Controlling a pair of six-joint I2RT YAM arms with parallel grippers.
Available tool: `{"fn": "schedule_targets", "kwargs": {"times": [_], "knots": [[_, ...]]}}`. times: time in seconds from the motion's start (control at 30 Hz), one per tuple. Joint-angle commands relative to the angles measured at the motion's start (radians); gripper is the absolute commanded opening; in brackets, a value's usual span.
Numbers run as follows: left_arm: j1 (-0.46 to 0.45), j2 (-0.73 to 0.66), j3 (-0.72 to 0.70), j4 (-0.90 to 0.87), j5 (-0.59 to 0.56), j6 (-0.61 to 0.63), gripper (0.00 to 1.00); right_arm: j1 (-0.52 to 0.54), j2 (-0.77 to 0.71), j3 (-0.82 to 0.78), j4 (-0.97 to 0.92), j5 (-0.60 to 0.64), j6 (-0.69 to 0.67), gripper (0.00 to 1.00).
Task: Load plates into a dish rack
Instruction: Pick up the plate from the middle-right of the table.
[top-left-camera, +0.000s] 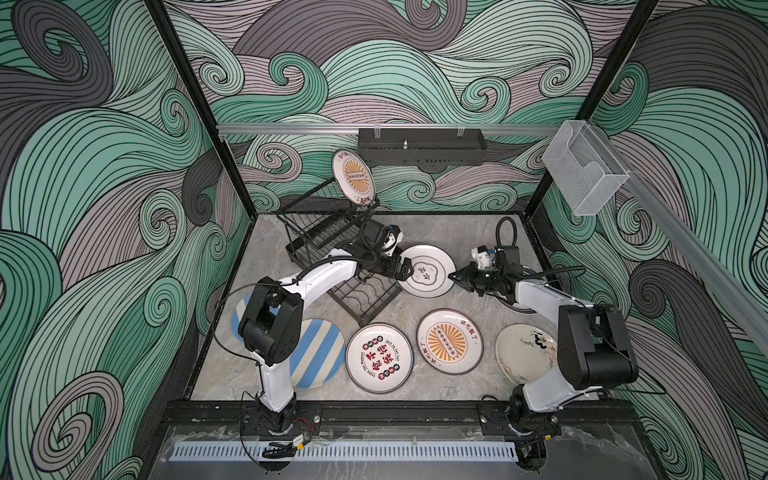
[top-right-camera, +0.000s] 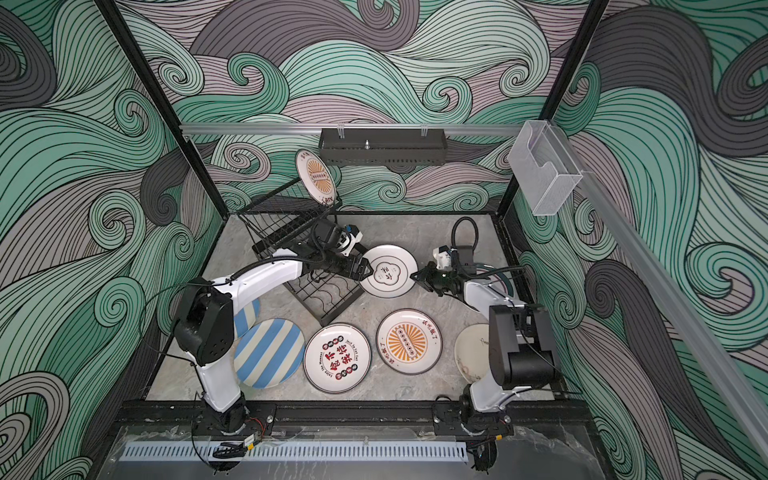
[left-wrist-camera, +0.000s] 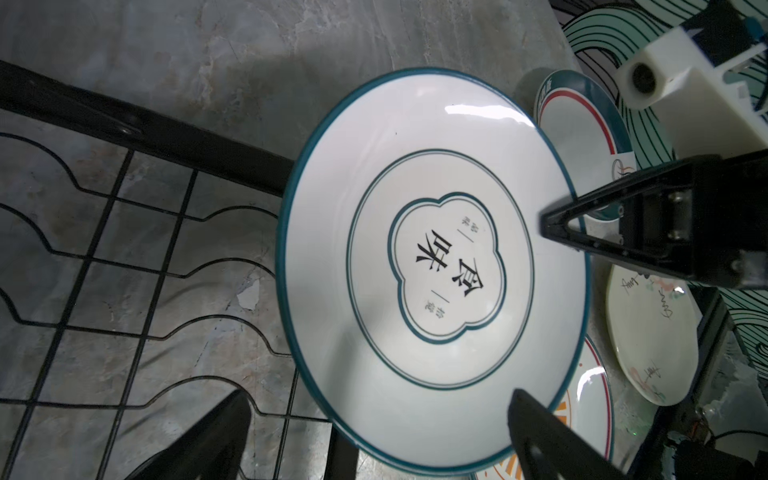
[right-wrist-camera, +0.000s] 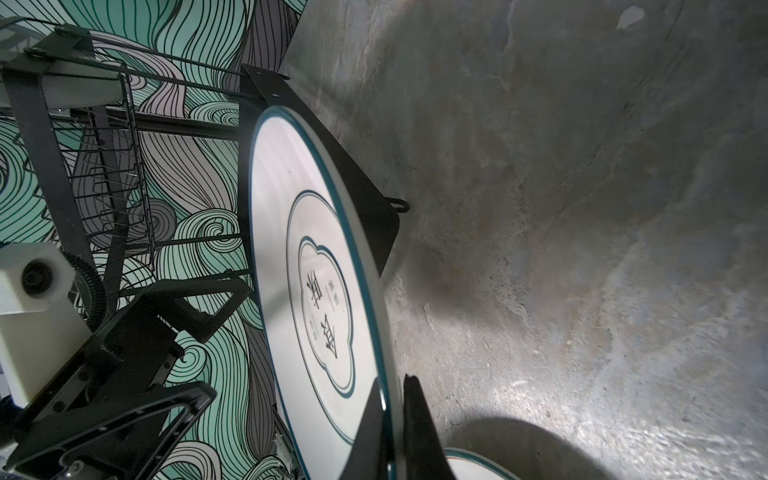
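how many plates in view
8. Sunburst plate in the dish rack; teal-rimmed plate in the right fingers; on the table: blue-striped plate, second striped plate beneath the left arm, lettered plate, second sunburst plate, cream plate, red-lined plate under the right arm. Others may be hidden.

Rack: dish rack (top-left-camera: 322, 232) left of centre.
Upper shelf: upright plate (top-left-camera: 353, 178) stands on it, upper middle.
Centre: centre plate (top-left-camera: 428, 271) just right of the rack's base, left gripper (top-left-camera: 407, 270) at its left edge, right gripper (top-left-camera: 454, 276) at its right edge.
Lower row, left to right: striped plate (top-left-camera: 318, 353), lettered plate (top-left-camera: 379, 358), sunburst plate (top-left-camera: 449, 341), sketched plate (top-left-camera: 521, 353), on the table (top-left-camera: 257, 266).
Above: tray (top-left-camera: 422, 147) middle, clear box (top-left-camera: 584, 166) right.
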Motion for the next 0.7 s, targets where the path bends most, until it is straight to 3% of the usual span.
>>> {"fn": "schedule_targets", "kwargs": {"times": [0.0,0.5,0.67], "knots": [[0.005,0.038,0.016,-0.007,0.005,-0.006,0.99,0.017,0.016,0.026,0.053,-0.013,-0.009,0.0],[-0.006,0.09,0.014,0.039,-0.002,0.009,0.99,0.074,0.088,0.065,0.036,0.002,-0.029,0.0],[-0.015,0.097,0.016,0.04,0.006,0.017,0.98,0.084,0.07,0.065,0.032,0.009,-0.029,0.15]]}}
